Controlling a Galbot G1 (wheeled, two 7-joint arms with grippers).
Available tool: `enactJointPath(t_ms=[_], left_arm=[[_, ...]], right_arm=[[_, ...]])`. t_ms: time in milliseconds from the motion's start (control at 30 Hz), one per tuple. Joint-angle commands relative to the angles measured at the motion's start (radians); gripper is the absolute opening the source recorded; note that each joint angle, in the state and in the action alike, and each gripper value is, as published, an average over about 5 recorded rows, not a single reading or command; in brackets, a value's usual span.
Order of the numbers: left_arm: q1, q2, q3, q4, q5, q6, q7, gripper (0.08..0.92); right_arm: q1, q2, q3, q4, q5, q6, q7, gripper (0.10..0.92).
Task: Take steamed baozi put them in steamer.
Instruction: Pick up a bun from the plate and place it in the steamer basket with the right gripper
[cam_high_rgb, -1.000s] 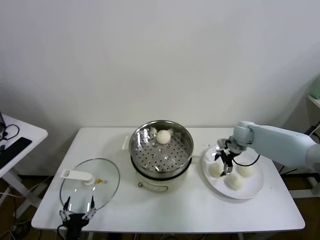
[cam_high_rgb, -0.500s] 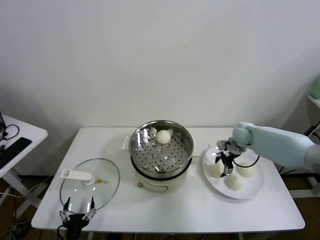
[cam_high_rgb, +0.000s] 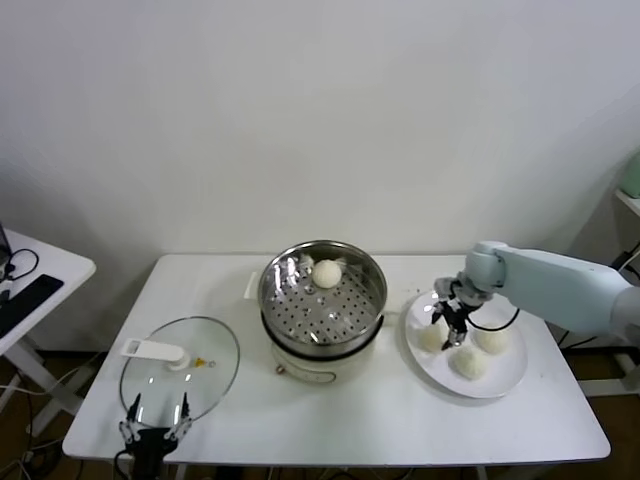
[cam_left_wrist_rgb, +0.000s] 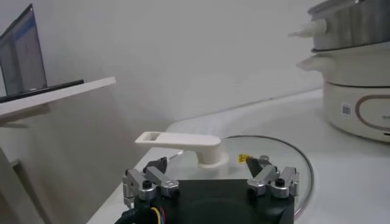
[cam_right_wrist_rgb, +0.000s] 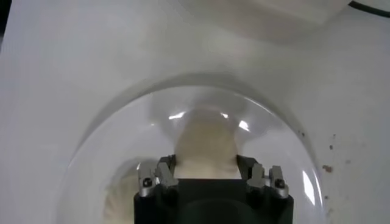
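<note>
The steamer (cam_high_rgb: 322, 322), a shiny perforated basket on a cream pot base, stands mid-table with one baozi (cam_high_rgb: 326, 273) inside at the back. Three baozi lie on a white plate (cam_high_rgb: 505, 382) to its right. My right gripper (cam_high_rgb: 447, 325) is down over the plate's left side, shut on the left baozi (cam_high_rgb: 430, 339), which still rests on the plate. In the right wrist view that baozi (cam_right_wrist_rgb: 206, 143) fills the gap of the gripper (cam_right_wrist_rgb: 206, 167), with both fingers touching its sides. My left gripper (cam_high_rgb: 155, 412) is parked open and empty at the table's front left.
A round glass lid (cam_high_rgb: 180, 368) with a white handle lies front left, just beyond the left gripper; it also shows in the left wrist view (cam_left_wrist_rgb: 183, 141). The other two baozi (cam_high_rgb: 490, 340) (cam_high_rgb: 467, 362) sit close to the right gripper. A side table (cam_high_rgb: 35, 275) stands far left.
The right gripper has stayed in place over the plate and closed on the left baozi. The left arm and the other baozi have not moved.
</note>
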Motion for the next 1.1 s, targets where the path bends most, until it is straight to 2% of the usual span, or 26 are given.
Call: enactJointPath(t_ms=[33,400,633,833,1100], left_arm=[[-0.002,-0.001,0.002,0.0,0.001,0.0,0.0,0.823],[-0.004,0.001,0.004,-0.005,0.001,0.002,0.002,0.823],[-0.002,0.0,0.009,-0.007,0.003,0.002,0.002,0.823],[-0.003,0.0,0.014,-0.01,0.003,-0.003,0.001,0.823],[-0.002,0.0,0.013,-0.01,0.004,-0.01,0.001,0.823]], right_arm=[[0.142,-0.011,-0.095,0.059,0.069,0.007,-0.022,0.67],[0.557,-0.023,-0.325,0.239,0.321,0.01,-0.101,0.673],[0.791,0.048,-0.388,0.347,0.485,-0.005,-0.119,0.67],[0.807,0.155,-0.297,0.367,0.557,-0.071,-0.087,0.673],[0.665,0.327,-0.146,0.355,0.601,-0.178,0.009,0.672]])
